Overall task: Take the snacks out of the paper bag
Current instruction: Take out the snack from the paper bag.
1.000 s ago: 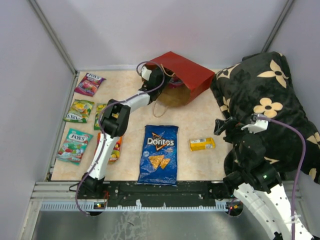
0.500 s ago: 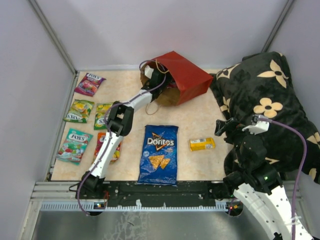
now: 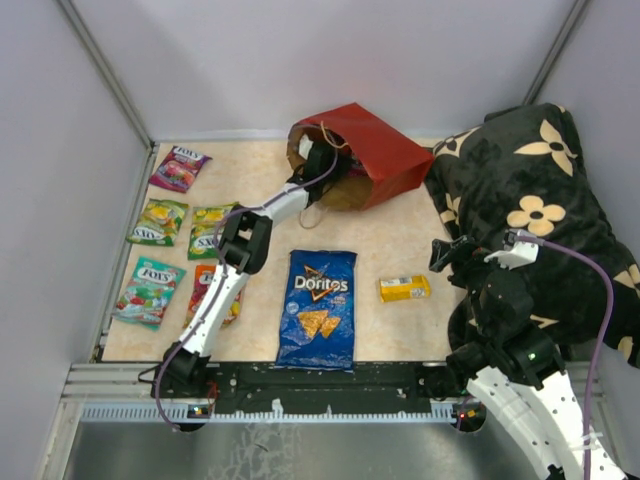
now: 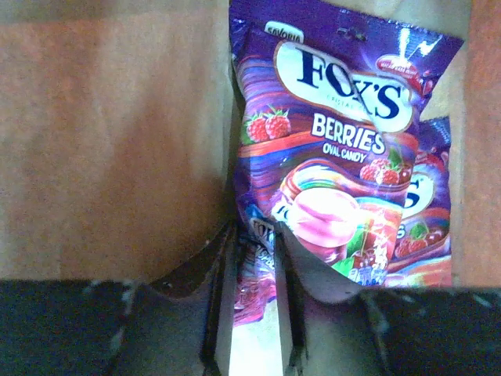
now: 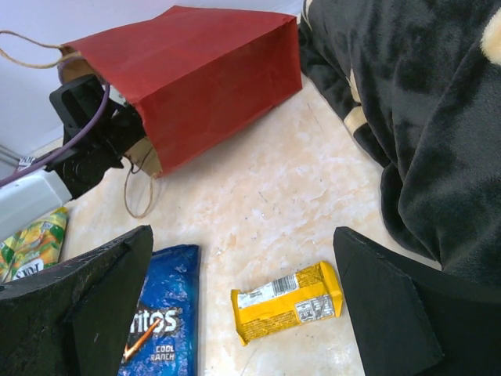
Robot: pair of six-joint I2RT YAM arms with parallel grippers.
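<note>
Nearest the arm bases, well short of the red paper carrier bag lying on its side, the large blue Doritos chip bag lies flat on the surface. The small yellow box is just beside it. The flat Fox's candy packets lie in a cluster left of the carrier bag's mouth and nearer than it. The right pincer hangs wide and holds nothing, short of the carrier bag and beside the black flowered cushion.

Farther off, the left pincer is inside the carrier bag's mouth. Its fingers stand narrow with the lower edge of a purple Fox's Berries candy packet between them. The view is dim there, so the hold looks made but may not be firm. A second purple packet lies partly under the first, deeper in.

The step in hand is gripping this packet. The next move, I judge, calls for a sure pinch. Then comes a straight draw out through the mouth without dragging the carrier bag, and a set-down by the other packets. The second purple packet is left to fetch.
</note>
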